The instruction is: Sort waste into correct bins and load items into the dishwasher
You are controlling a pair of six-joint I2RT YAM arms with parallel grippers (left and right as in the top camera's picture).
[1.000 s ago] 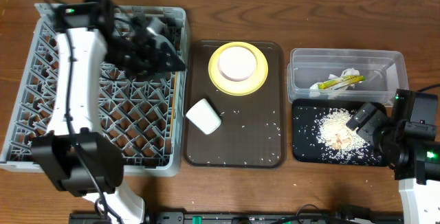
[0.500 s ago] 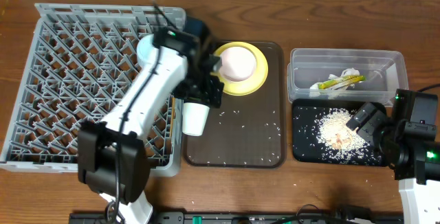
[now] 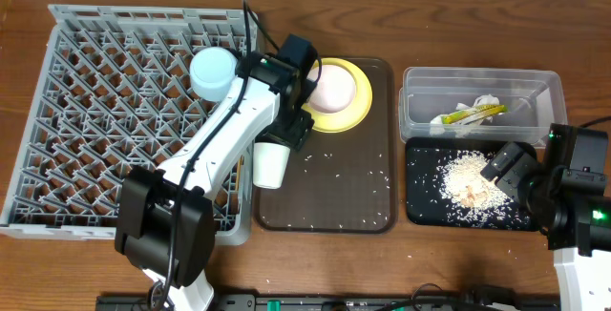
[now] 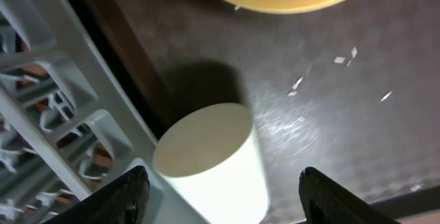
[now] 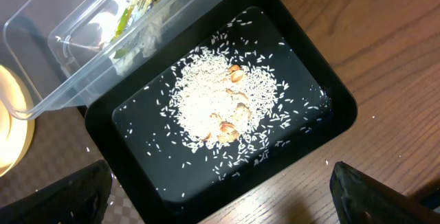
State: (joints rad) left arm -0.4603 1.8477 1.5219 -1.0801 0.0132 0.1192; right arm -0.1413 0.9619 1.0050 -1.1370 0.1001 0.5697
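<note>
Waste binned: wrapper (image 3: 473, 114) in clear tub (image 3: 477, 72), rice (image 3: 466, 179) in black tray (image 3: 420, 211). Blue bowl (image 3: 212, 71) in dish rack (image 3: 95, 111); yellow plate (image 3: 358, 111) and white cup (image 3: 271, 165) on brown tray (image 3: 334, 196), not yet loaded. Left end effector (image 4: 223, 196) open astride the cup; right end effector (image 5: 220, 203) open, empty.

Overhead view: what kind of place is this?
Likely a tabletop dish-clearing setup, not a real kitchen: a grey dish rack, a brown tray with plate and cup, a clear tub and a black tray of rice on a wooden table.

I've swung the left gripper (image 4: 221, 193) from the dish rack (image 3: 95, 111) at upper left to above the white cup (image 3: 270, 165), still on its side; the light blue bowl (image 3: 212, 71) sits in the rack.
</note>
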